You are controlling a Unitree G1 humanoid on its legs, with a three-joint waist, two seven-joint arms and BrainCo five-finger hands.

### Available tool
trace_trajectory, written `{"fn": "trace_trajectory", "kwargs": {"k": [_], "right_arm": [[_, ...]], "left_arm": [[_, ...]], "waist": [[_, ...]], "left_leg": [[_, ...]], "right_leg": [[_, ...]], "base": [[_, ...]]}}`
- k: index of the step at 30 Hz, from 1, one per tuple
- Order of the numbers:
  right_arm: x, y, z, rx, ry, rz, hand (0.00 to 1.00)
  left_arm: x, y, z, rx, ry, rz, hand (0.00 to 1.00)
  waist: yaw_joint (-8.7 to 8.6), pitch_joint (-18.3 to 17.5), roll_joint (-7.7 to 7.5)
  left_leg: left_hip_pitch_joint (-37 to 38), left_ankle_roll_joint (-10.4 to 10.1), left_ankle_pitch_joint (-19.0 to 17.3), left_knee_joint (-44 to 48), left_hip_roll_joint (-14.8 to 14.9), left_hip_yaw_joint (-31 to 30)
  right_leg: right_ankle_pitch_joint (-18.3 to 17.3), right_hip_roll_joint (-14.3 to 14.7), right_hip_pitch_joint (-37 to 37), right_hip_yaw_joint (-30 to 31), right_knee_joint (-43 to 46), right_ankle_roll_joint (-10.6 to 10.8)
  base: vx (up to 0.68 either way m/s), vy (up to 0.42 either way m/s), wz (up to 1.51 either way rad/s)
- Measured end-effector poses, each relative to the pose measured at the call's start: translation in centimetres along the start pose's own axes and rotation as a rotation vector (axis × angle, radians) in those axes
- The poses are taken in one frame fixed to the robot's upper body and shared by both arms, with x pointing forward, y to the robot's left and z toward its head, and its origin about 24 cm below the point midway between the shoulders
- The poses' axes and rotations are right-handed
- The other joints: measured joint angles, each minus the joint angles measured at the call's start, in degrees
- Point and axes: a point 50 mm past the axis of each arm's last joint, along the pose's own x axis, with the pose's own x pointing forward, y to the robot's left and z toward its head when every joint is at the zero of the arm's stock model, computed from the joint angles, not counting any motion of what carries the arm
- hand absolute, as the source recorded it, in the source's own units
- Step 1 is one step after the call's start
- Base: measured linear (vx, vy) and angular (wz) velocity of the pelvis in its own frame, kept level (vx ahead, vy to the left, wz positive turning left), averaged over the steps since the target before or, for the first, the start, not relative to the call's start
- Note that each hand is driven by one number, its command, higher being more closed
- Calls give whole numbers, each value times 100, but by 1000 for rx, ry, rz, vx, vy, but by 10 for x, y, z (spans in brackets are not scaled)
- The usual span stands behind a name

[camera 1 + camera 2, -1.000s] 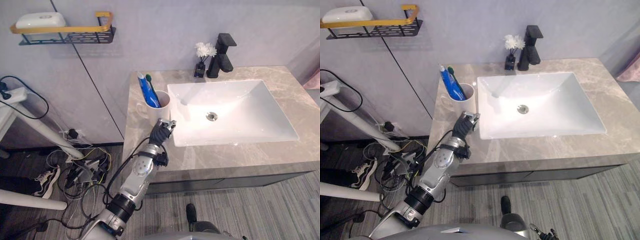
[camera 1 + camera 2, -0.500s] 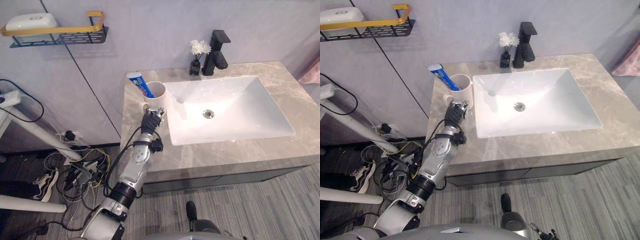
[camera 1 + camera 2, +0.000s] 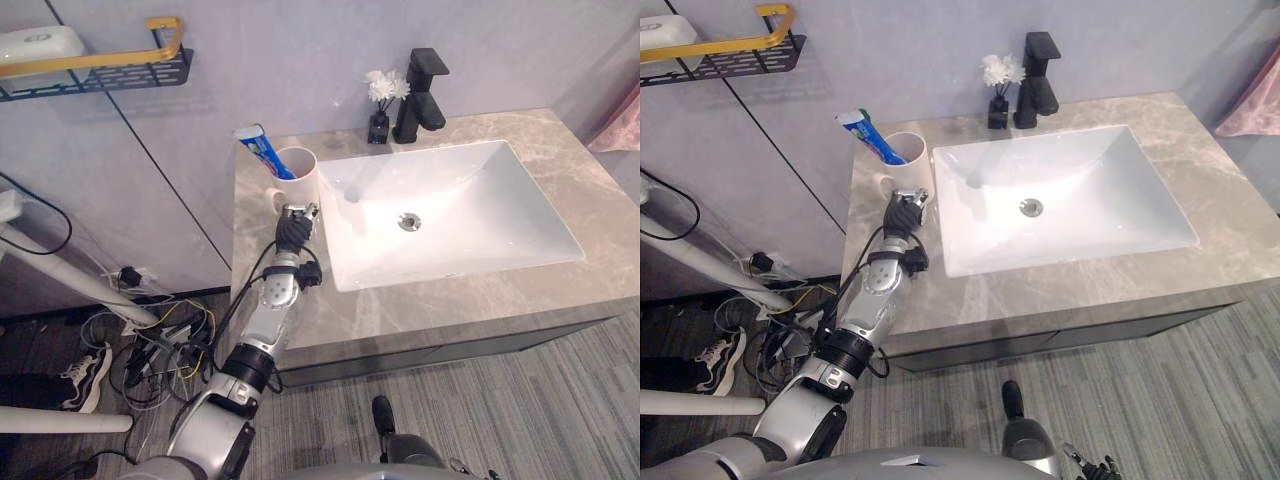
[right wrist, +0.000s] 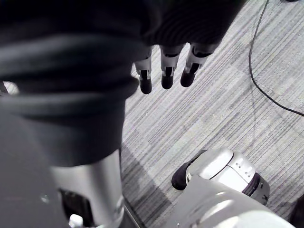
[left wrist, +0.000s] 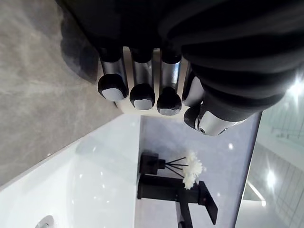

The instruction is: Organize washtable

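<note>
The left hand [image 3: 293, 228] is above the counter with bent fingers [image 5: 137, 90], their dark tips at the side of the smooth white cup [image 3: 298, 172]; whether they touch it I cannot tell. A blue toothpaste tube [image 3: 262, 150] leans out over the cup's rim. The veined grey stone counter [image 3: 450, 300] holds a glossy rectangular basin [image 3: 470, 210]. The right hand [image 4: 166, 71] hangs slack-fingered over striped carpet [image 4: 213, 109]. The view has shifted since a second ago, and the hand remains by the cup.

Marble counter [image 3: 450, 300]: mug [image 3: 300, 180], faucet [image 3: 420, 85], sink [image 3: 470, 190], seemingly vase [image 3: 378, 127].
</note>
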Motion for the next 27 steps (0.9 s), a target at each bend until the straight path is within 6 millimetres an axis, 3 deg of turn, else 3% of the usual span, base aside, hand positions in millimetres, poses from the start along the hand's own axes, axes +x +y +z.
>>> {"fn": "trace_trajectory", "kwargs": {"k": [9,16,27], "right_arm": [[0,1,0,1,0,2,0],[0,1,0,4,-6,7,0],[-1,2,1,4,-12,31,0]], "left_arm": [[10,15,0,1,12,101,100],[19,34,6,-17,1,207,100],[28,55,20,-30,-41,304,100]], "waist": [[-12,4,-4],[-150,29,-5],[-159,137,25]], "left_leg": [[-6,-1,1,18,-1,130],[10,-24,-9,-7,9,258],[10,-42,-20,-10,17,486]], "right_leg": [[27,26,-72,112,-1,-13],[44,67,-127,208,-1,-17],[105,152,-252,430,0,-40]], "base": [[-21,-5,-7],[5,-1,-9],[8,-3,-11]]}}
